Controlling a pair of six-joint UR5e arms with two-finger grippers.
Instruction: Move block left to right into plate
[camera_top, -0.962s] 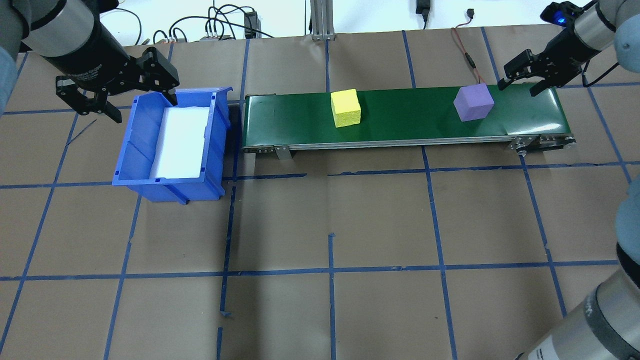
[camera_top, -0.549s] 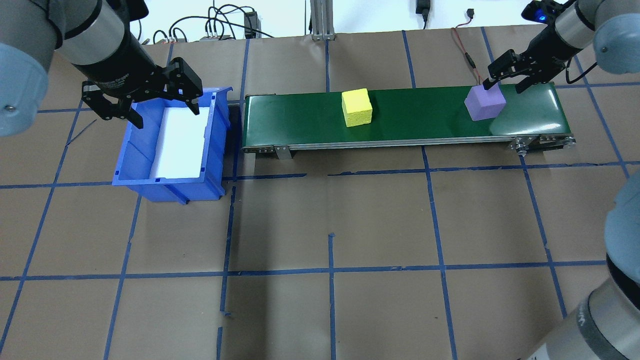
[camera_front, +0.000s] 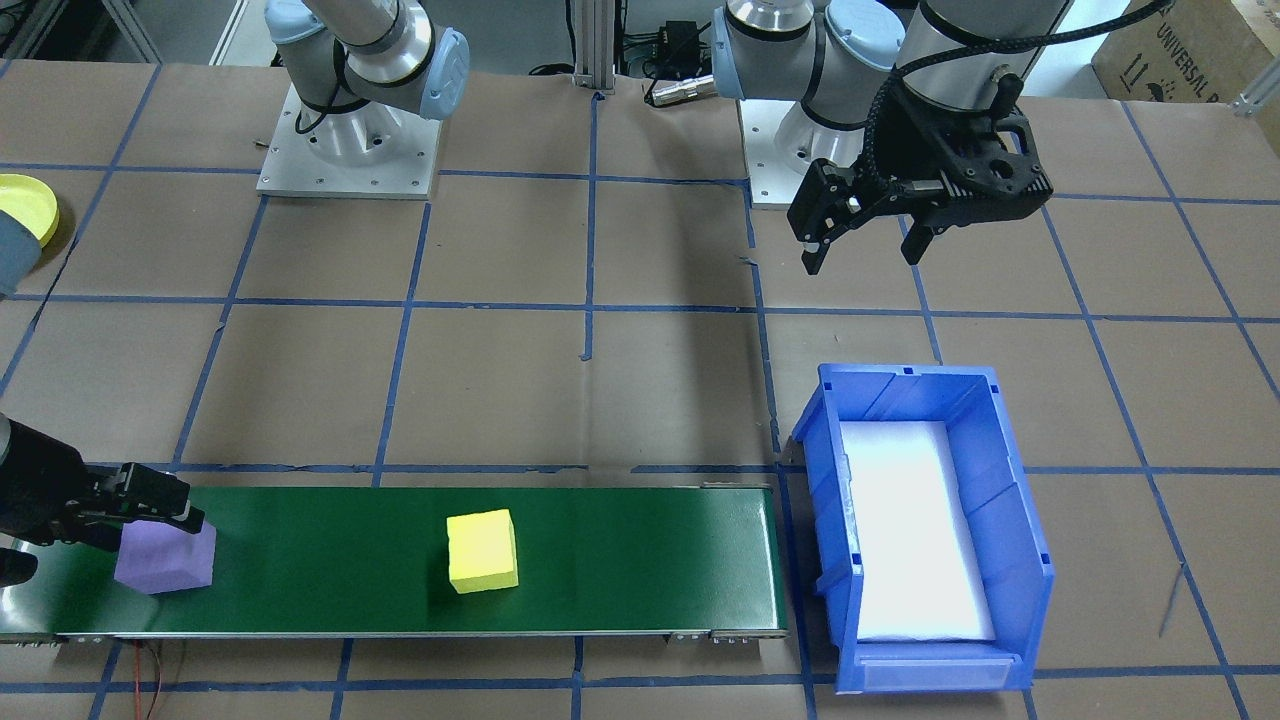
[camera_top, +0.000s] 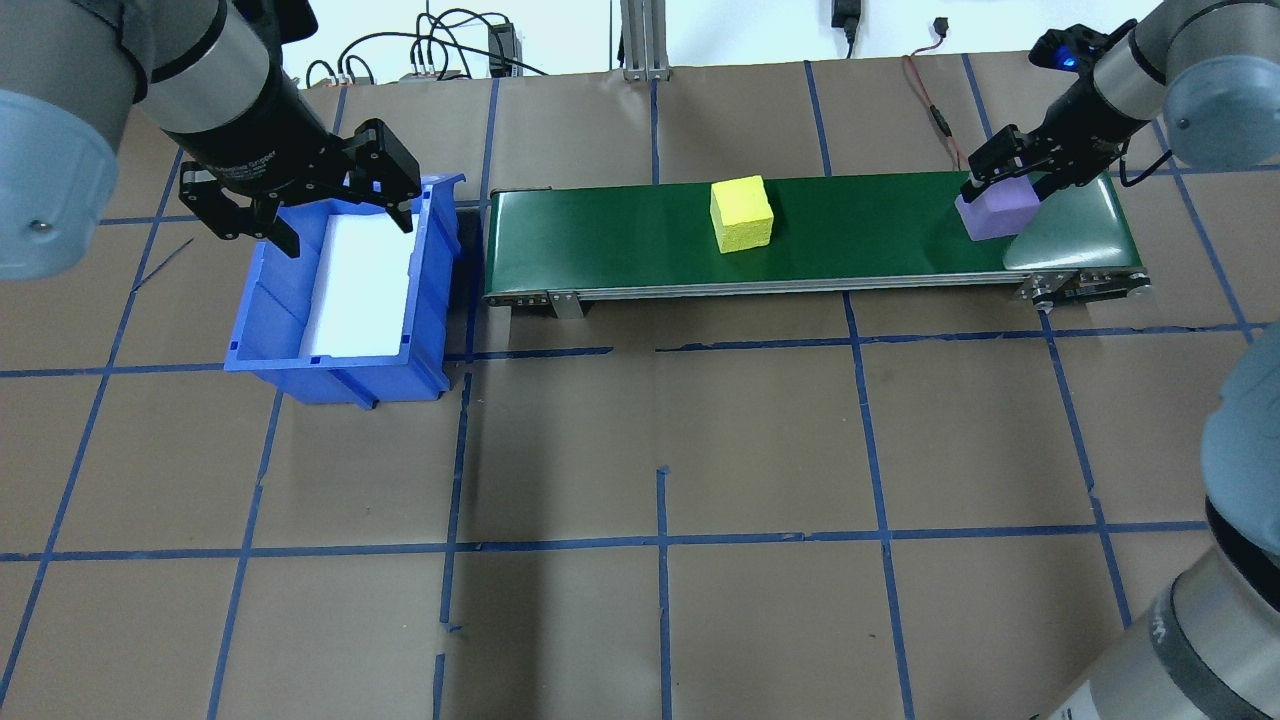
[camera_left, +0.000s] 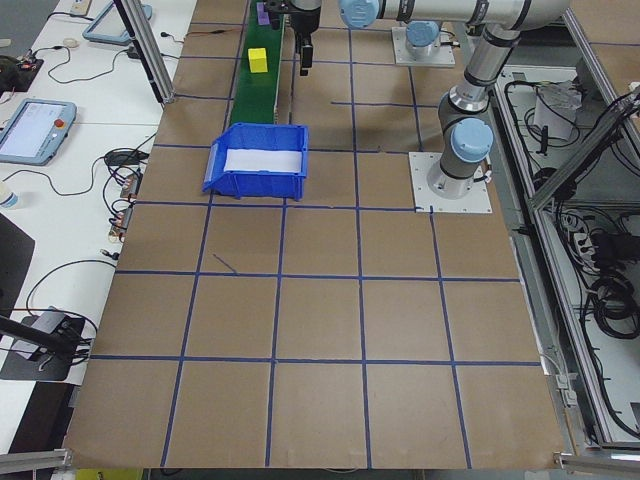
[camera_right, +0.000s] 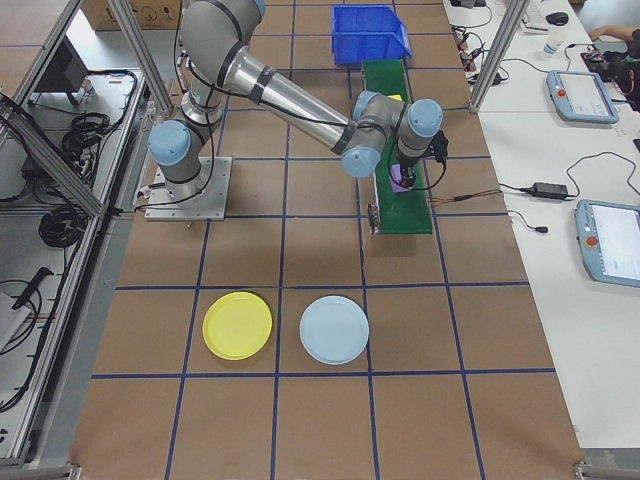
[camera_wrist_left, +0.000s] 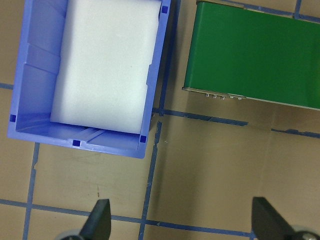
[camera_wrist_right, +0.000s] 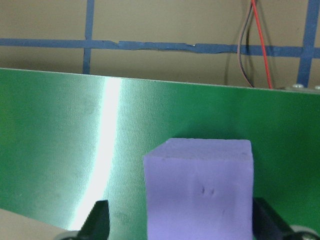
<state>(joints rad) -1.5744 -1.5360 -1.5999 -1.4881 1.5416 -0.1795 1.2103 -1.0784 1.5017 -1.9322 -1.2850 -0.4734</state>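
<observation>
A purple block (camera_top: 997, 212) sits near the right end of the green conveyor belt (camera_top: 600, 240). My right gripper (camera_top: 1008, 188) is open and low over it. In the right wrist view the purple block (camera_wrist_right: 200, 190) stands between the two fingers, closer to the right one. A yellow block (camera_top: 741, 213) rests mid-belt. My left gripper (camera_top: 345, 230) hangs open and empty above the table, in front of the gap between the blue bin (camera_top: 250, 330) and the belt. The yellow plate (camera_right: 237, 325) lies on the table past the belt's right end, and its edge also shows in the front-facing view as the plate (camera_front: 25, 200).
The blue bin (camera_front: 1010, 480) holds a white foam pad and stands just off the belt's left end. A pale blue plate (camera_right: 334, 329) lies beside the yellow one. A red cable (camera_top: 930, 100) runs behind the belt. Brown paper with blue tape lines covers the table.
Both blocks have travelled right along the belt. My right gripper came down and left until it straddles the purple block. My left gripper moved right, over the table.
</observation>
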